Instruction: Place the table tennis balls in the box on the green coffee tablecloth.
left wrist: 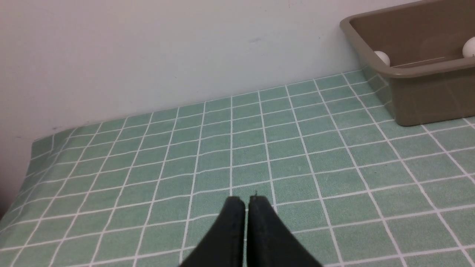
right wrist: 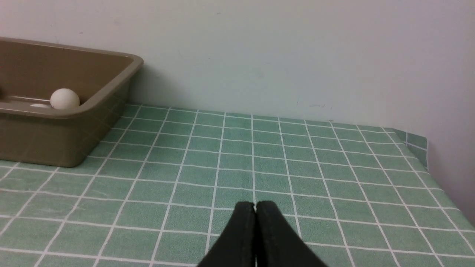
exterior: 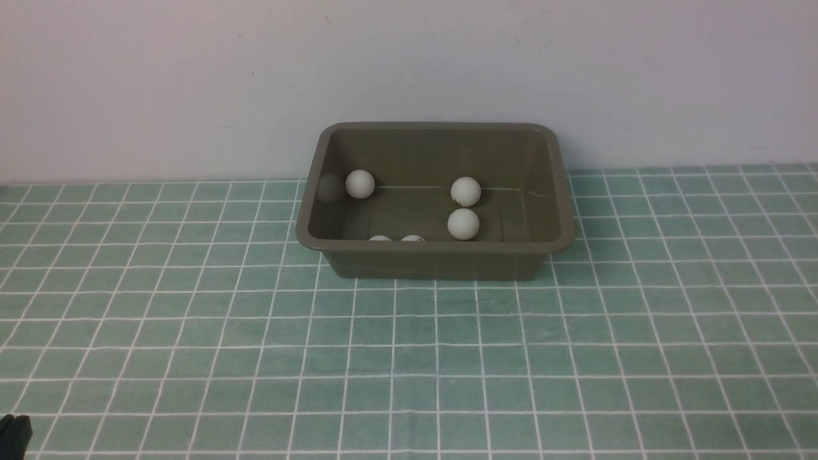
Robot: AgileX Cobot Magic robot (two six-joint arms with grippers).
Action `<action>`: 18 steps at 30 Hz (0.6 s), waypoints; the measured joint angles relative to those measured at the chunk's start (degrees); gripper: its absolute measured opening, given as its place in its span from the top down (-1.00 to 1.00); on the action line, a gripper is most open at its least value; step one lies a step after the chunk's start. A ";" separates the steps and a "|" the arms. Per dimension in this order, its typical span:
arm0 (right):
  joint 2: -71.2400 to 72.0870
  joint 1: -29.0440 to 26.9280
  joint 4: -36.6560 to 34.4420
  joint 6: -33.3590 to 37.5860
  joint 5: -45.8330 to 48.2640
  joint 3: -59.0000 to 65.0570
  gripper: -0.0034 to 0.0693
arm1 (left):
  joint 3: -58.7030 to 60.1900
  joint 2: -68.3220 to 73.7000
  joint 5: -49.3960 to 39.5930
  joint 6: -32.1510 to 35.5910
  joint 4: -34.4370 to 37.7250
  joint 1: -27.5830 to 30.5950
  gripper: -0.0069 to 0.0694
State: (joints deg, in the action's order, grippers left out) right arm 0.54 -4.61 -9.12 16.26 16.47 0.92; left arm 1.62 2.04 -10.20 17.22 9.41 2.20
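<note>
The olive-brown box (exterior: pixel 434 255) stands on the green coffee tablecloth (exterior: pixel 409 358) near the back wall. Inside lie white table tennis balls: one at the left (exterior: pixel 360 184), two at the middle right (exterior: pixel 465 191) (exterior: pixel 463 224), and two half hidden behind the near wall (exterior: pixel 380 238) (exterior: pixel 413 238). No ball shows on the cloth. My left gripper (left wrist: pixel 246 201) is shut and empty, low over the cloth left of the box (left wrist: pixel 423 92). My right gripper (right wrist: pixel 255 206) is shut and empty, right of the box (right wrist: pixel 63 141); a ball (right wrist: pixel 65 98) shows inside.
A pale wall (exterior: pixel 409 64) rises just behind the box. The cloth's left edge (left wrist: pixel 33 148) and its right corner (right wrist: pixel 419 144) mark the table's sides. A dark part of my left arm (exterior: pixel 14 436) sits at the front left corner.
</note>
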 joint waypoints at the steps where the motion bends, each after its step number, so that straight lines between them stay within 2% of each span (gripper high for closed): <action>1: 0.00 0.00 0.00 0.00 0.00 0.00 0.95 | 0.00 0.00 0.00 0.00 0.00 0.00 0.83; 18: 0.04 0.00 0.00 0.00 7.15 0.00 0.95 | 0.00 0.00 0.00 0.00 0.00 0.00 0.83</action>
State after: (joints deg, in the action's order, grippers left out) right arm 0.58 -4.61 -9.12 16.26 23.62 0.92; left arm 1.62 2.04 -10.20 17.22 9.41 2.20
